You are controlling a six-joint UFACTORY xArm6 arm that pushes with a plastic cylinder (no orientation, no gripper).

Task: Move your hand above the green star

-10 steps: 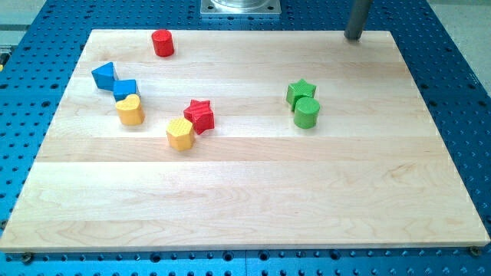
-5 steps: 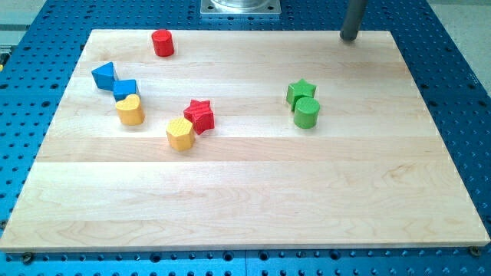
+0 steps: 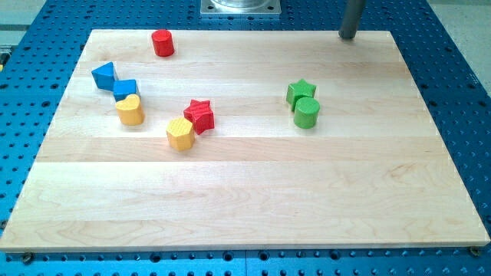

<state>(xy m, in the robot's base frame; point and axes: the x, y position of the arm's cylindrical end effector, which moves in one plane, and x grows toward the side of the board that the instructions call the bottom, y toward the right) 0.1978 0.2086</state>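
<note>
Camera view: my tip [image 3: 348,36], a bare rod with nothing to grasp, stands at the board's top edge, well apart from the green star [image 3: 300,92]. The green cylinder [image 3: 307,113] touches the star's lower side; overshooting could nudge both.

Our rod, camera view, top right.

We see only a short bit of our arm: a plain dark grey cylinder, smooth, w/ a lighter sheen down one side, cut off by the view's top edge. My tip [image 3: 349,36] ends flat and darker. No cables, screws or markings visible on it.
</note>
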